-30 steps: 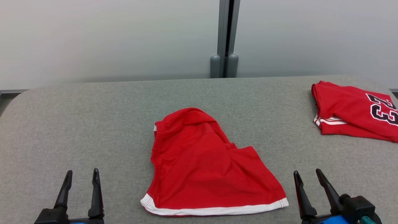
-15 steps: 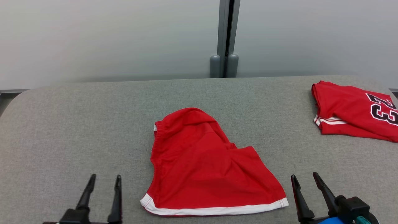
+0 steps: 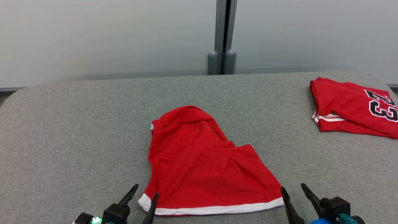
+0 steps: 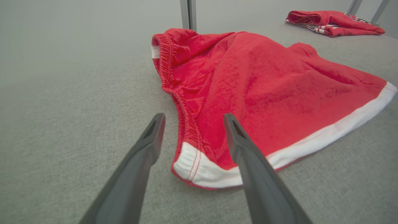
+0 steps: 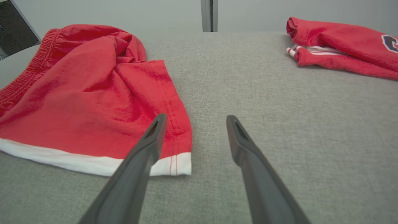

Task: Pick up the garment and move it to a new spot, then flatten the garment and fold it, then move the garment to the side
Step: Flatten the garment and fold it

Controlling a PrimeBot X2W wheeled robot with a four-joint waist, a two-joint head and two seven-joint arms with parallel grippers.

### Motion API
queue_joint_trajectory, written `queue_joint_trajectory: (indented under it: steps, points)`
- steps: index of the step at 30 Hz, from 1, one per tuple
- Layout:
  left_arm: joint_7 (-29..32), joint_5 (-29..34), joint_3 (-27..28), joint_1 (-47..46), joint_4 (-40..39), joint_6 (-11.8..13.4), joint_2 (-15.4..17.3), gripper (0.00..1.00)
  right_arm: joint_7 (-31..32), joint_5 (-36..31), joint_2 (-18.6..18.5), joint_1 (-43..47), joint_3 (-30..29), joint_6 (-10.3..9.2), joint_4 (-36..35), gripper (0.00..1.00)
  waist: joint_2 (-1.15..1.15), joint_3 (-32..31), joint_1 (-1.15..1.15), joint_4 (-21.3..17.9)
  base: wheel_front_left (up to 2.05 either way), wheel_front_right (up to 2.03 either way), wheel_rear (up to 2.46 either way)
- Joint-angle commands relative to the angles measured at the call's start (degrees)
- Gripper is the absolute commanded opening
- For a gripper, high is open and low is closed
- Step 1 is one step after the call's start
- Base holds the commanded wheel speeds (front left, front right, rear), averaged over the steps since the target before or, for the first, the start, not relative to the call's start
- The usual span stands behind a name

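Closely, left tool (image 4: 193, 115) spread astride garment (image 4: 264, 81) corner, right tool (image 5: 196, 116) spread alongside

One number to read: a bold black "23", outlined in white, on the folded red jersey (image 3: 345, 115) at the far right of the head view, digits tilted. In the right wrist view the jersey (image 5: 342, 46) shows a sliver of a dark, white-edged character, too cut off to read. In the left wrist view its print (image 4: 354, 18) is too small to read.
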Motion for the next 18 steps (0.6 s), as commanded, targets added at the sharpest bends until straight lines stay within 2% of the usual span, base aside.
queue_joint_trajectory:
  steps: [1,9,18]
  points:
    - [0.4,-1.1,-0.6,-1.4,1.1,0.0,0.3,1.00,0.2,0.3,-0.4,-0.9,0.6,0.01,0.9,1.00,0.00,0.1,0.00,-0.1,0.00,0.00,0.00]
    - [1.7,-5.3,-6.7,-6.0,7.8,0.0,2.6,1.00,-0.2,2.4,-0.8,-3.9,4.2,0.01,7.8,1.00,0.00,1.2,0.00,-0.9,0.00,0.00,0.00]
    - [3.5,-10.4,-11.7,-8.4,13.6,-0.1,2.6,1.00,-1.3,5.3,-0.2,-8.0,8.7,0.01,15.9,1.00,0.00,1.9,0.00,-1.1,0.00,0.00,0.00]
